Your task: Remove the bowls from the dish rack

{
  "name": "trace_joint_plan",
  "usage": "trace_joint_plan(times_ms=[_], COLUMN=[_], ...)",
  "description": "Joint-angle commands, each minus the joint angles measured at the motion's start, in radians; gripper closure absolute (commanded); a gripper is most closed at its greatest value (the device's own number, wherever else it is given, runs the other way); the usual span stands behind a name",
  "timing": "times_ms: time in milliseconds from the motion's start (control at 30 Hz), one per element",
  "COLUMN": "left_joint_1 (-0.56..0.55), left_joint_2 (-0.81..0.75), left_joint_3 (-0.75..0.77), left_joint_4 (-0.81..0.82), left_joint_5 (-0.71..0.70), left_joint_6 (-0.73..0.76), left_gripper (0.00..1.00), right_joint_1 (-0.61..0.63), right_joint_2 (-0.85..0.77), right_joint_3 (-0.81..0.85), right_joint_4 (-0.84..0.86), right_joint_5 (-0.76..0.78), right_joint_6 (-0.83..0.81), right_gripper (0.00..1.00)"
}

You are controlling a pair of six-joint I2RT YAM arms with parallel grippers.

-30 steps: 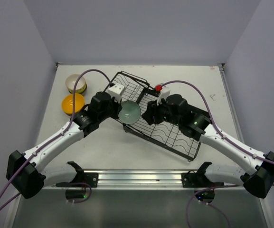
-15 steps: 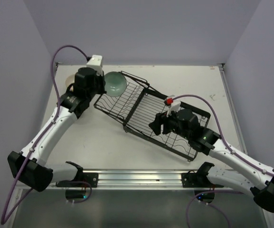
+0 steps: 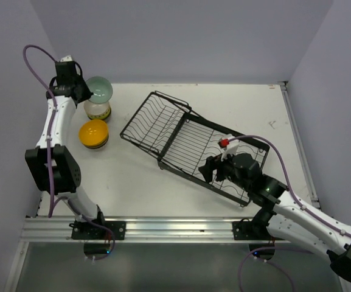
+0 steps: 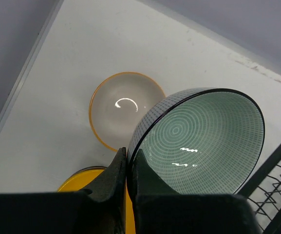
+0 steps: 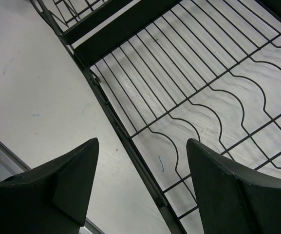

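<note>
My left gripper [image 3: 81, 92] is shut on the rim of the pale teal bowl [image 3: 100, 90], one finger inside and one outside, as the left wrist view [image 4: 129, 165] shows. The teal bowl [image 4: 198, 141] hangs tilted just above a cream bowl with a yellow-green outside [image 3: 97, 111], also seen in the left wrist view [image 4: 121, 109]. An orange-yellow bowl [image 3: 93, 134] sits on the table in front of them. The black dish rack [image 3: 187, 143] holds no bowls. My right gripper [image 3: 215, 171] is open and empty above the rack's flat wavy-wire section [image 5: 218, 112].
The left wall stands close beside my left arm. The rack's near edge bar [image 5: 125, 146] runs diagonally between my right fingers. The aluminium rail [image 3: 175, 228] lies along the table's near edge.
My left arm has carried the teal bowl from the rack to the far left, over the cream bowl. My right arm has drawn back toward the near edge of the rack.
</note>
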Motion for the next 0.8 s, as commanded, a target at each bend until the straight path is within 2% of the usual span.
trace_joint_plan(times_ms=[0, 267, 767], left_joint_1=[0.029, 0.060, 0.080], left_joint_2=[0.019, 0.145, 0.262], left_joint_3=[0.061, 0.107, 0.135], left_joint_4=[-0.022, -0.033, -0.021], left_joint_5=[0.034, 0.020, 0.025], left_joint_6=[-0.031, -0.011, -0.010], left_gripper=[1.00, 1.00, 1.00], right_joint_1=[0.002, 0.000, 0.002], right_joint_2=[-0.012, 0.011, 0.002], right_joint_3=[-0.015, -0.006, -0.023], right_joint_4=[0.061, 0.047, 0.059], right_joint_5=[0.051, 0.020, 0.009], right_joint_6=[-0.011, -0.010, -0.008], right_gripper=[0.23, 0.22, 0.22])
